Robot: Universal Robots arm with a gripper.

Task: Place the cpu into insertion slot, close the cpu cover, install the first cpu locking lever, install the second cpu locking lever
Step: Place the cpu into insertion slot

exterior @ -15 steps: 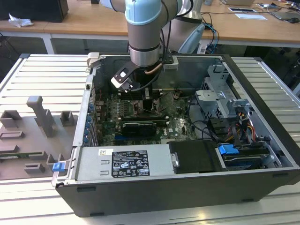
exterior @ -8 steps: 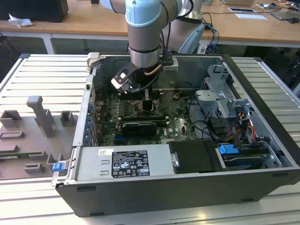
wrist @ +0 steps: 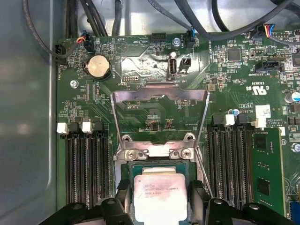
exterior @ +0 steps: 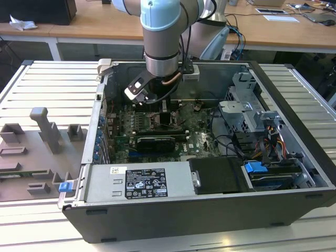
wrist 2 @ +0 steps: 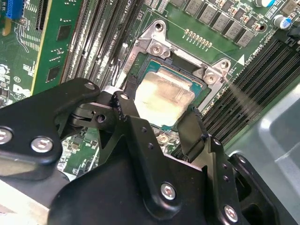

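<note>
Step in hand: placing the chip (wrist 2: pixel 164 98) into the socket (wrist 2: pixel 180 70), judging by the open cover and by the fingers at the chip; being the first of the four steps and seeming near its end.
Gripper: reaching down into the computer case (exterior: pixel 157 220) in the exterior view; gripper (wrist 2: pixel 159 115) closing on the chip, with the fingers (wrist 2: pixel 192 129) pressing against two opposite edges in both wrist views; so grasping the chip, not released.
Chip: lying flat with the pale top facing up, inside the dark rim of the socket, in the middle of the green board (wrist: pixel 93 117); resting fully down or hanging just above it, not possible to tell.
Cover: cover (wrist: pixel 140 95) standing open in the first wrist view, folded back from the socket at the hinge side and not touching the chip.
Lever: lever (wrist: pixel 202 169) running as a thin metal rod just beside the socket; appearing unhooked and holding nothing down.
Memory slots: memory slots (wrist: pixel 86 168) running in long black rows on both sides of the socket, near the fingers.
Remaining, as a judgement: closing the cover and fastening both levers, not yet done.
Next move calling for: probably keeping the chip level and square to the rim, avoiding any sideways push, and letting go gently in the narrow room between the chip edges and the socket frame.
</note>
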